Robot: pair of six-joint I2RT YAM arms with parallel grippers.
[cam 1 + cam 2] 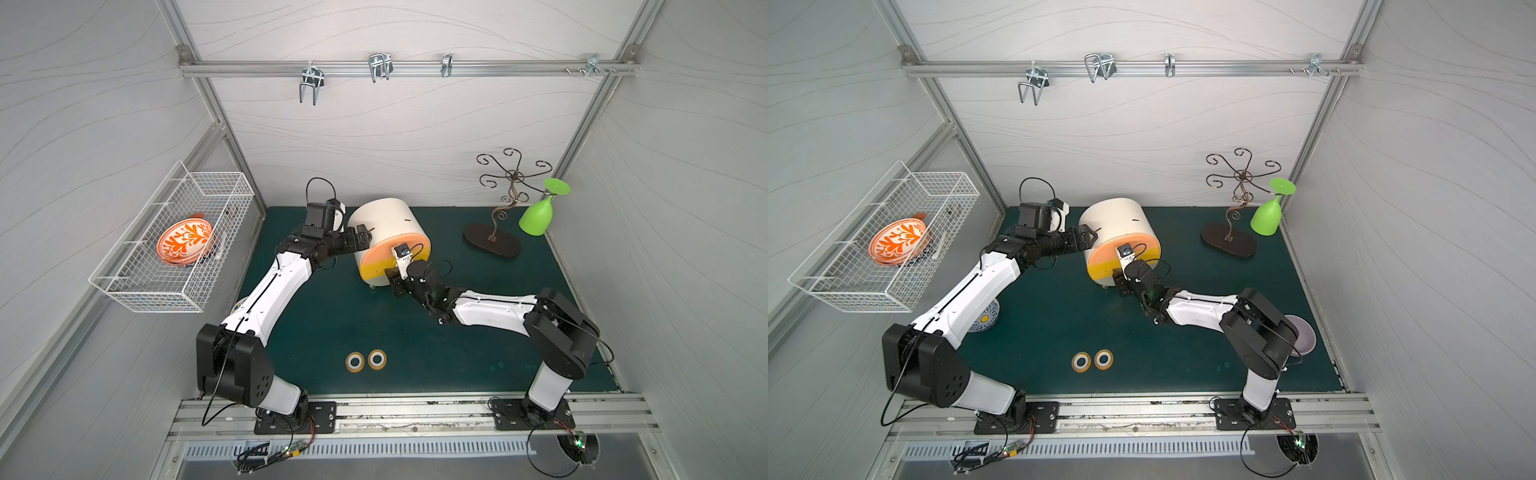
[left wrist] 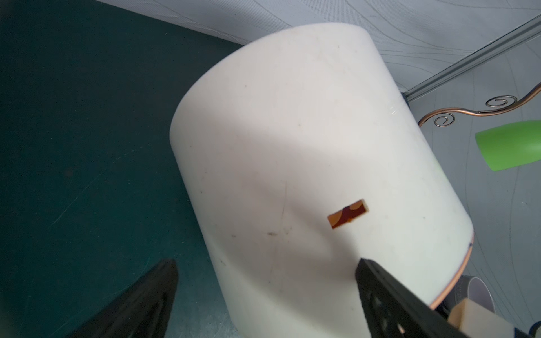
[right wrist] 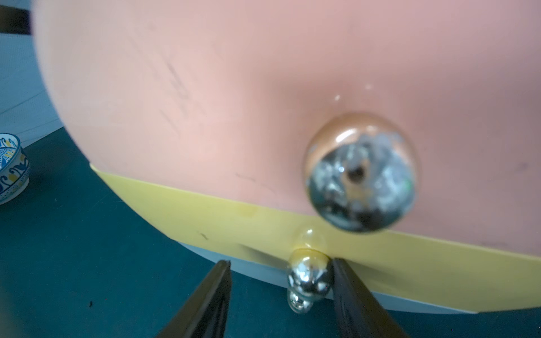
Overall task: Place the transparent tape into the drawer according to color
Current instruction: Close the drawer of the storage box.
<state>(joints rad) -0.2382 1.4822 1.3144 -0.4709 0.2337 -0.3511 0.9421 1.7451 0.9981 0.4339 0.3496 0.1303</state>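
The left hand (image 2: 267, 260) is spread wide just beside the cream wall of the round drawer unit (image 1: 386, 220), at its 9 o'clock. An orange tape roll (image 1: 354, 362) and a second orange tape roll (image 1: 377, 359) lie flat, just beside each other, on the green tabletop (image 1: 332, 324) at the unit's 6 o'clock, well apart from it. The right hand (image 3: 280, 260) stands apart around the knob (image 3: 310, 272) of the yellow drawer (image 3: 205, 213), with one finger touching the knob and the other clear.

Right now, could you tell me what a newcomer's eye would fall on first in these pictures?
The round cream drawer unit, fronts pink and yellow, dominates the middle: the open left pincer sits at its side, the open right pincer straddles the yellow drawer's knob. Two orange tape rolls lie near the front edge of the green mat.
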